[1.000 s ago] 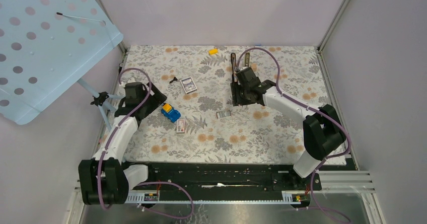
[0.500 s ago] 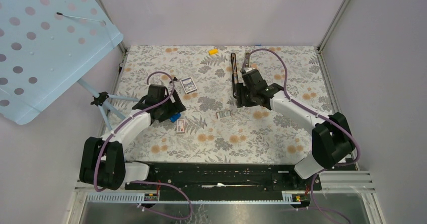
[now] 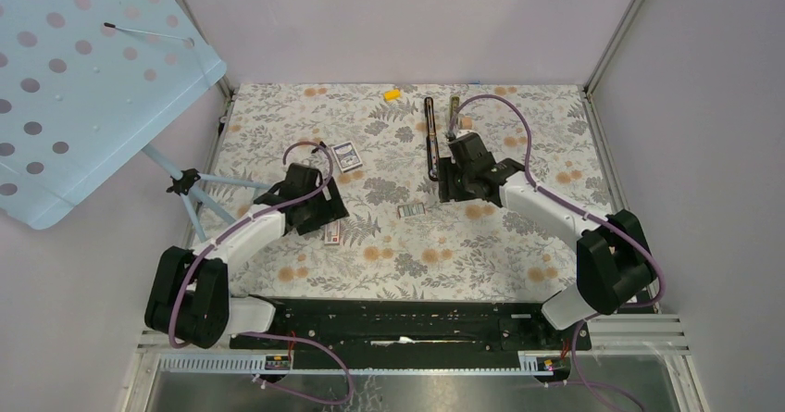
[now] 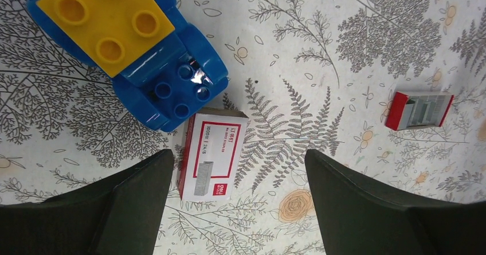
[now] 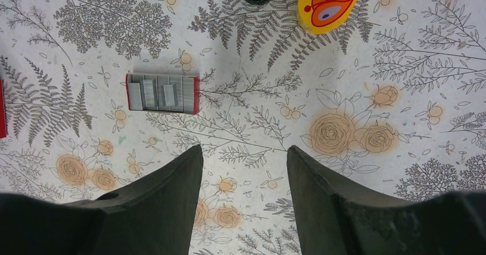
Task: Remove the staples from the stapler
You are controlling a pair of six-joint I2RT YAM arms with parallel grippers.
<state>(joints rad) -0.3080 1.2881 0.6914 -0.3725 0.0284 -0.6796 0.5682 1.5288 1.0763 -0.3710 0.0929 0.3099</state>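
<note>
Stapler (image 3: pixel 429 136) lies at the far side of the counter (image 3: pixel 518 245), just beside the right tool (image 5: pixel 245 155), which is spread and empty like the left tool (image 4: pixel 238 159), so centre it squarely over the metal rail (image 3: pixel 454 109) before lightly pinching any staples.

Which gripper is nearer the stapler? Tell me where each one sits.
Right. The right gripper hovers just beside the stapler, at its near end. The left gripper is far off to the stapler's left, over a small staple box.
</note>
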